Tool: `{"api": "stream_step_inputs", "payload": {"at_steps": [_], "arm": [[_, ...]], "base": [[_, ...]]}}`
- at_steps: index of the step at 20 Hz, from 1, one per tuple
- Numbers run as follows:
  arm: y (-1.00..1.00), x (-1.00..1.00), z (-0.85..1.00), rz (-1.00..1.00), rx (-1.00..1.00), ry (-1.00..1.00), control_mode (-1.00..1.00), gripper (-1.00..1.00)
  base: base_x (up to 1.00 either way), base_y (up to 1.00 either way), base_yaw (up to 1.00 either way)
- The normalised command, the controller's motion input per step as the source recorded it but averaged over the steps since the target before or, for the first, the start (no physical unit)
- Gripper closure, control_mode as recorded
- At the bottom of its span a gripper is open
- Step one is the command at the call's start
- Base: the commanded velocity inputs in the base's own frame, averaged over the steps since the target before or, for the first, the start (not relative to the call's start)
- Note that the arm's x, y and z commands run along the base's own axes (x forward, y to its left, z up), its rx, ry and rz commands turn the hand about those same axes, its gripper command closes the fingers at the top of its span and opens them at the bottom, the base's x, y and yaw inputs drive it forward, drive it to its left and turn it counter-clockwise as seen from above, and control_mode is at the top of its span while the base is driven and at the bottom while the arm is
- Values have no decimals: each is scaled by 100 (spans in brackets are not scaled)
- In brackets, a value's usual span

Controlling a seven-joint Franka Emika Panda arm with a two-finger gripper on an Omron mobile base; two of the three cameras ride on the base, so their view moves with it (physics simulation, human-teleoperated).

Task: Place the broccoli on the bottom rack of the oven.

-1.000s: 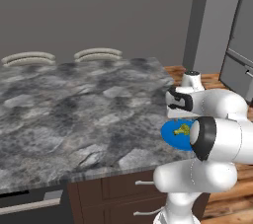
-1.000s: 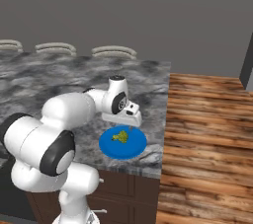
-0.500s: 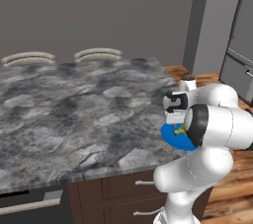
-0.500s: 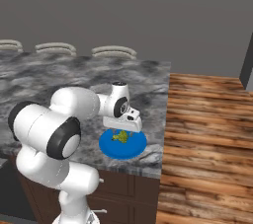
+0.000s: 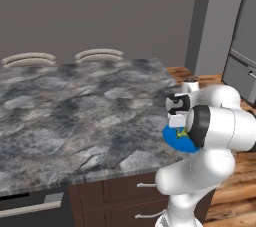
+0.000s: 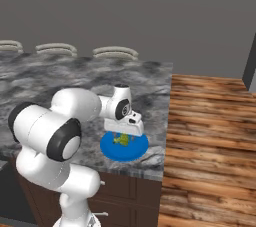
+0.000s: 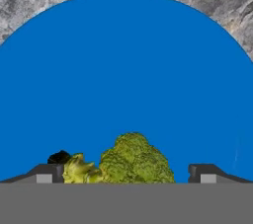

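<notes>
Lowered further since a second ago: gripper [image 7: 126,174] now down over the broccoli [image 7: 129,161], close above the blue plate [image 6: 135,151].

Left to right in the hand view: left fingertip [image 7: 47,172], broccoli between, right fingertip [image 7: 206,172]. Jaws spread wide, not pinching the floret. Plate resting near the counter's [image 6: 75,78] front right corner.
</notes>
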Motion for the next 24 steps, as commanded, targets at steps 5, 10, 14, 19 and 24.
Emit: {"api": "stream_step_inputs", "payload": {"at_steps": [5, 10, 14, 19, 24], "arm": [[0, -27, 0, 0, 0, 0, -100, -100], [0, -15, -3, 0, 0, 0, -100, 100], [0, -14, -3, 0, 0, 0, -100, 100], [0, -16, 0, -6, 0, 0, -100, 100], [0, -21, 27, -16, 0, 0, -100, 100]], "base": [[0, 0, 0], [0, 0, 0], [0, 0, 0], [0, 0, 0], [0, 0, 0]]}}
